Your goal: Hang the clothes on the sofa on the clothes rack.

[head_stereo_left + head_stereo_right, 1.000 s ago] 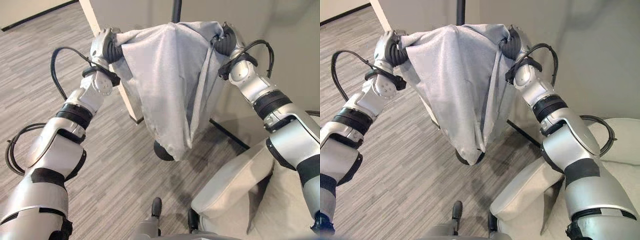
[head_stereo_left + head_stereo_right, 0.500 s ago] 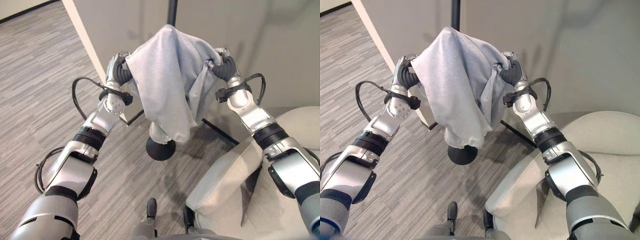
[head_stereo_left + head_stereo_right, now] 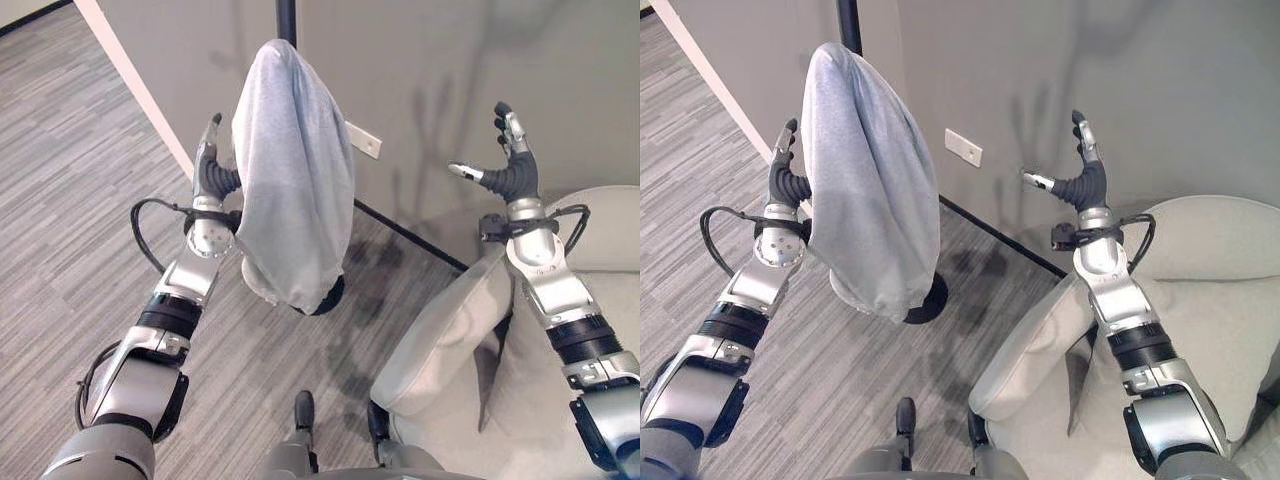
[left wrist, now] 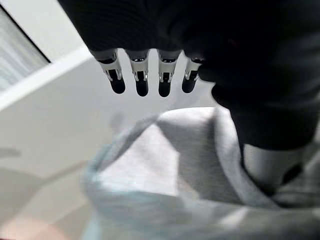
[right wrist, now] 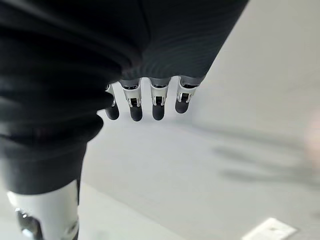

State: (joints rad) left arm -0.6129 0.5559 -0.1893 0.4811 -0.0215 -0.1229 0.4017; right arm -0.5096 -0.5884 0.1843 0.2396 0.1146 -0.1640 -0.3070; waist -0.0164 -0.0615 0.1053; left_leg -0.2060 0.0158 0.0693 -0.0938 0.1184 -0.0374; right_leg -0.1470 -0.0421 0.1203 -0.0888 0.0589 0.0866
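Since the grey garment (image 3: 290, 180) is already draped over the top of the black clothes rack pole (image 3: 850, 20) and hangs down toward its round base (image 3: 925, 298), the step in hand is judged to be the release, best finished by drawing both hands straight back so no cloth is snagged. The left hand (image 3: 211, 170) is held just beside the garment's edge, fingers straight and grasping nothing. The right hand (image 3: 1081, 175) is raised well apart above the sofa (image 3: 1200, 300), fingers spread and empty

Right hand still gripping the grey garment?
No, the right hand is open in the air, apart from the grey garment draped on the rack pole.
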